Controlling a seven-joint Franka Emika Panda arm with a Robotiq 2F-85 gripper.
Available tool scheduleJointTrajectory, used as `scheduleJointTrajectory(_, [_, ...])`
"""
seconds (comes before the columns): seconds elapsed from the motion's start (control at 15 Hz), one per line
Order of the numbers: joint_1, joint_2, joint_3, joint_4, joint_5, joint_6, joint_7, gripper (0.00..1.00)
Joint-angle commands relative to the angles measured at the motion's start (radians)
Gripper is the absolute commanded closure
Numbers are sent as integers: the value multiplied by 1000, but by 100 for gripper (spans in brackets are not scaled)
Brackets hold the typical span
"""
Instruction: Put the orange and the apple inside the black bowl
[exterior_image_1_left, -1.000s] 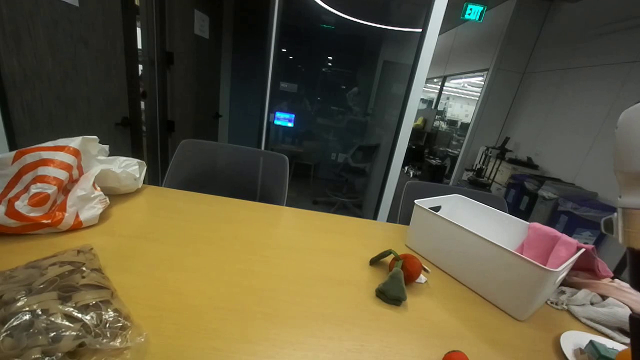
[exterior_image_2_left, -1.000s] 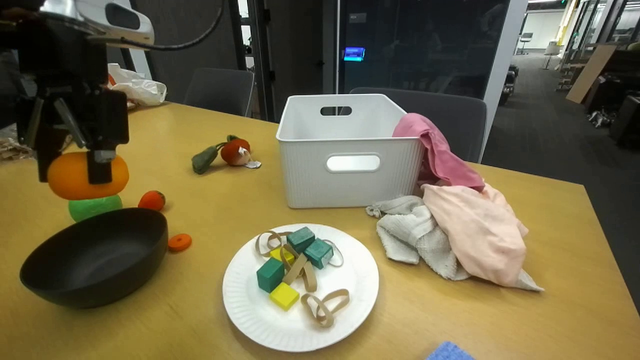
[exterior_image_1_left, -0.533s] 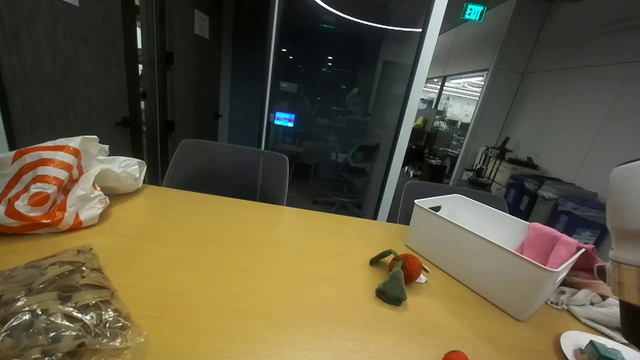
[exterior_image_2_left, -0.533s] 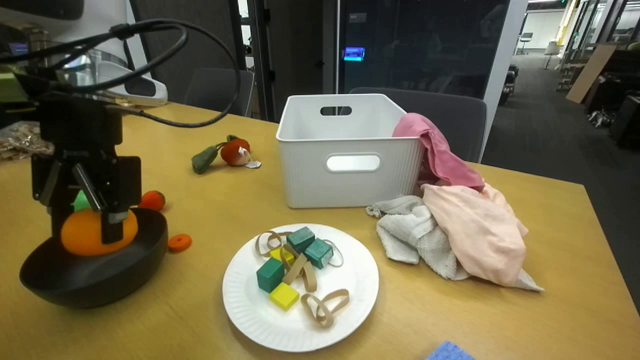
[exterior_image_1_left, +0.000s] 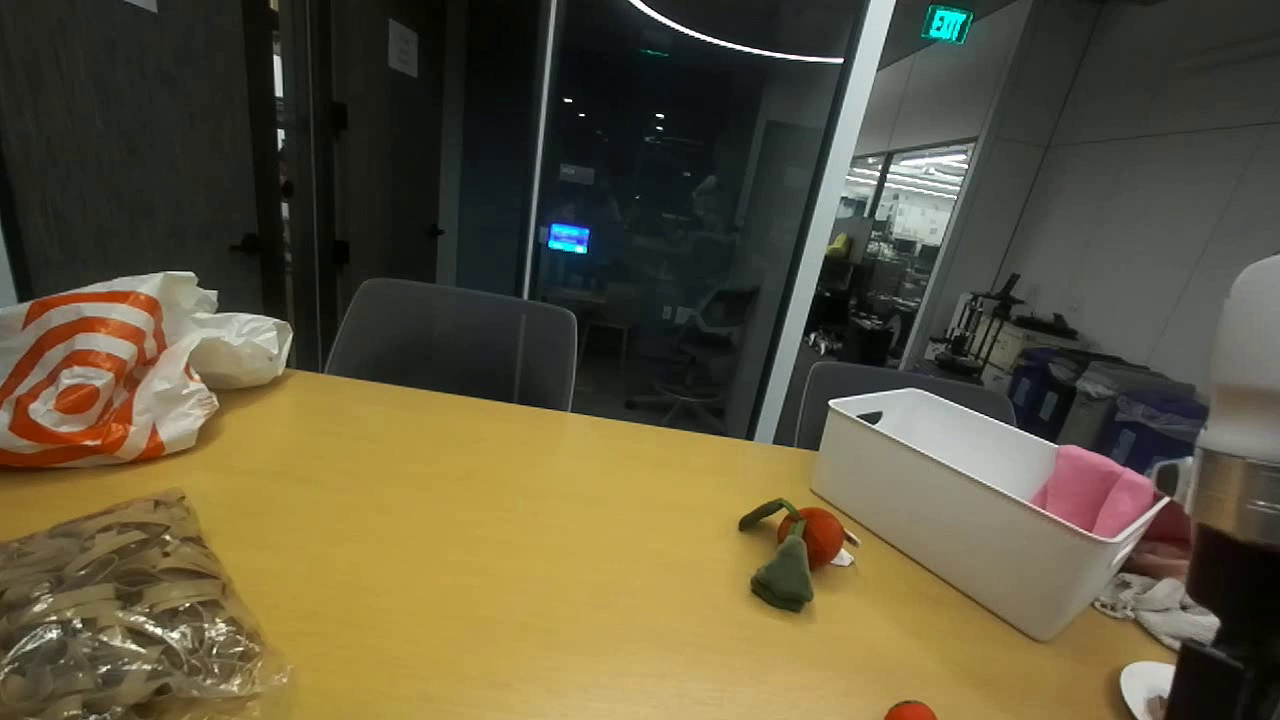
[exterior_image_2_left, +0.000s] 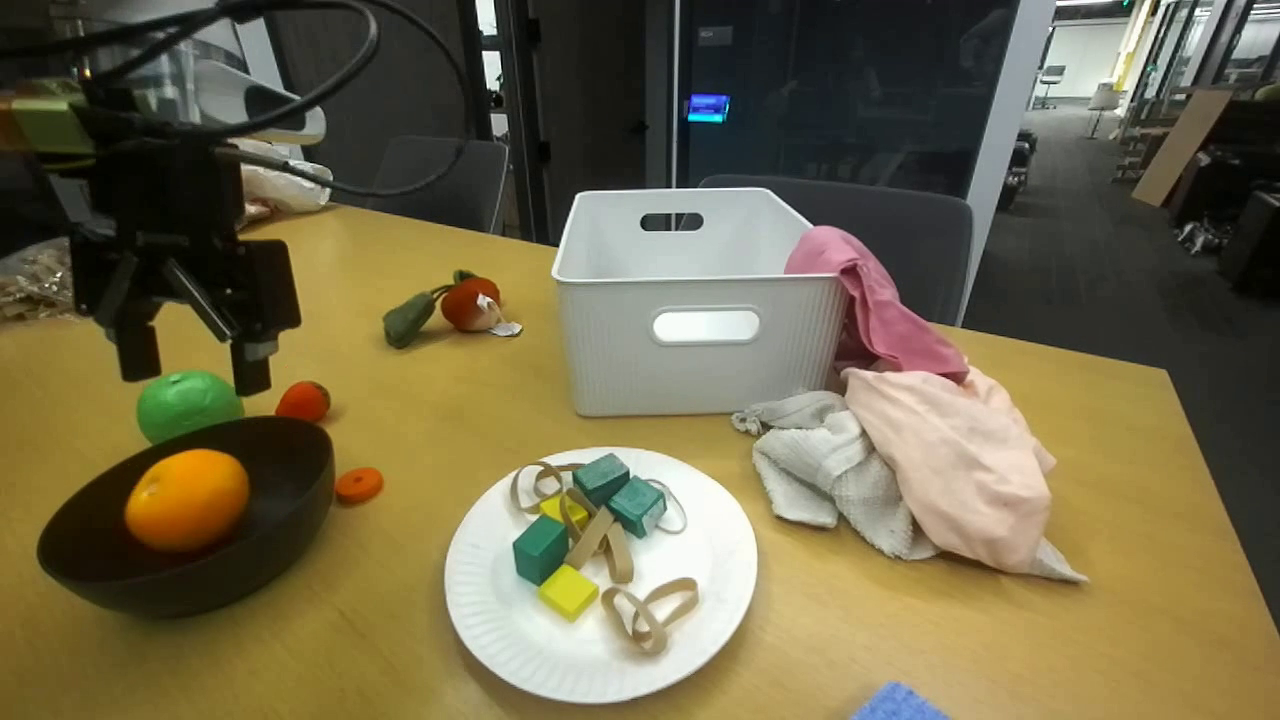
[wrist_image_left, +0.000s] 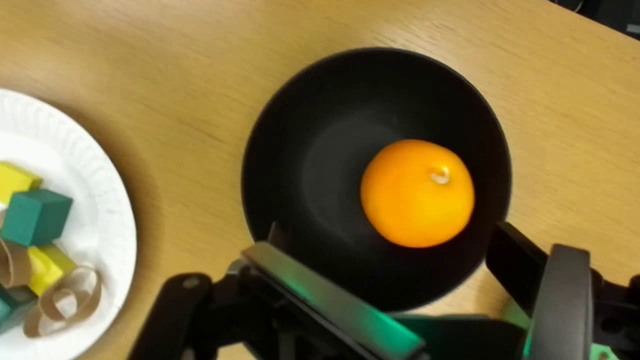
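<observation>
Black and upright, the gripper (exterior_image_2_left: 196, 367) hangs above the table (exterior_image_2_left: 420, 640) in an exterior view, pointing to six o'clock, at twelve o'clock from the black bowl (exterior_image_2_left: 185, 590); its two fingers are spread wide, gripping nothing, the tip on the three o'clock side slightly lower in the picture. The arm (exterior_image_1_left: 1245, 400) stands nearly vertical along the three o'clock edge of an exterior view, its dark wrist leaving at four. The orange (exterior_image_2_left: 187, 500) rests inside the bowl; the wrist view puts it off-centre, between three and four o'clock, clear of the fingers, which cover parts of the rim near eight and four. Outside the bowl, the green fruit (exterior_image_2_left: 190, 403) sits at twelve o'clock, partly hidden by the rim, a red fruit (exterior_image_2_left: 304, 401) between one and two, an orange disc (exterior_image_2_left: 360, 485) just beside the rim at three, and the white plate (exterior_image_2_left: 480, 610) farther out at three.
</observation>
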Motion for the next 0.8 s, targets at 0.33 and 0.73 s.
scheduleJointTrajectory(0.33, [190, 67, 134, -38, 202, 326, -56, 0])
scheduleJointTrajectory(0.73, [242, 189, 266, -83, 39, 656, -33, 0])
